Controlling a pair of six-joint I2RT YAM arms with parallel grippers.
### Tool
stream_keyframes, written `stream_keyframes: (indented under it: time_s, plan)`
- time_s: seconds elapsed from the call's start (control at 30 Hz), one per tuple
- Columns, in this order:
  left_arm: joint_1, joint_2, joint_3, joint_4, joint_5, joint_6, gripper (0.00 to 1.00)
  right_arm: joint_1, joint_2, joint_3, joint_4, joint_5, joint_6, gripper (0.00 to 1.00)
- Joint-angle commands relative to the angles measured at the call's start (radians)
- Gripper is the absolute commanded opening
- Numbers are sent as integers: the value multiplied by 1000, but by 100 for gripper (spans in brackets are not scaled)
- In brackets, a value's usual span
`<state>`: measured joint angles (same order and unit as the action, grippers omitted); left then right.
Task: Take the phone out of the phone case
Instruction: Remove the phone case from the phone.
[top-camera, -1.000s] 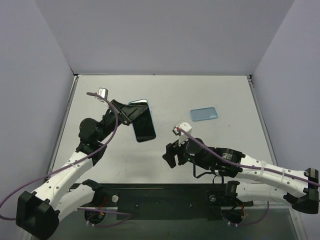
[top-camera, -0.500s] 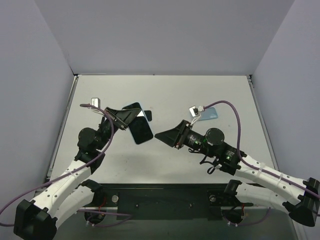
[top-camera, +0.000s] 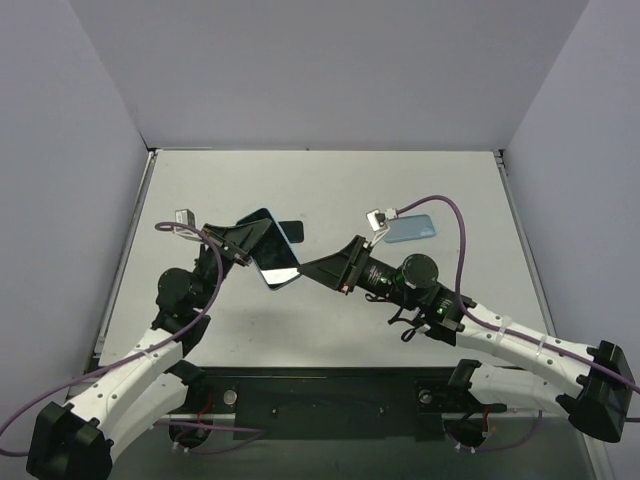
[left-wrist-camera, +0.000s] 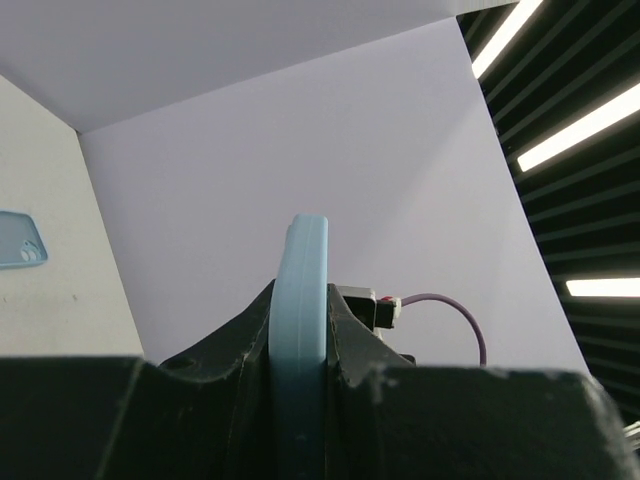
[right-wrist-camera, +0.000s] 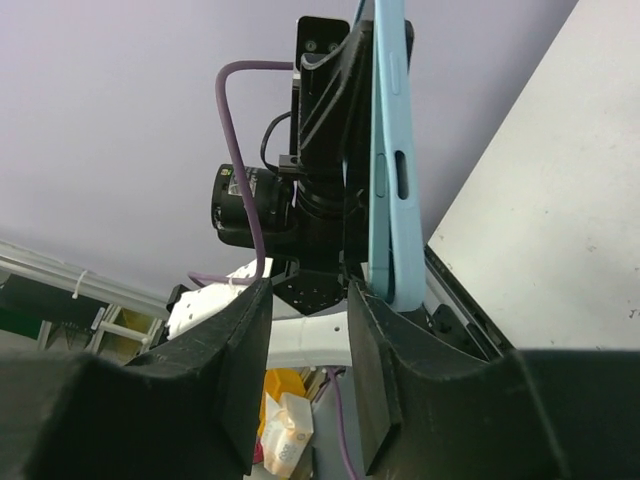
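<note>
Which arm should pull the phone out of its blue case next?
The right one, probably. The left claw is clamped on the black phone in its light blue case, holding it up, so it's busy. The right claw is empty, tips close beside the phone.

Raised cased phone (top-camera: 275, 255) blocks mid-air centre — small black item on table behind, spare case (top-camera: 408, 228) far-right

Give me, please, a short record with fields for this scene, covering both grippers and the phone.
left gripper: shut on the phone case, raised off the table
right gripper: jaws partly apart, empty, tip beside the case
phone: inside the case, not yet out
table: a blue phone-shaped item lying flat, right of centre
</note>
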<state>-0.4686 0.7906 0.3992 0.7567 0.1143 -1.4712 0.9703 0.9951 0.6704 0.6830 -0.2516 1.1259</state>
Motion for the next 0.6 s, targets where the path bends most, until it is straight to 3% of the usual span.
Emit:
stream_keyframes:
  time_s: [0.0,0.57]
  plan:
    - [-1,-4,-8,193,-50,-95,0,22,16,-9,79,12,-11,35]
    - [-24,16,-10,230,-107,-143,0,45,83,46,75,3,-44,36]
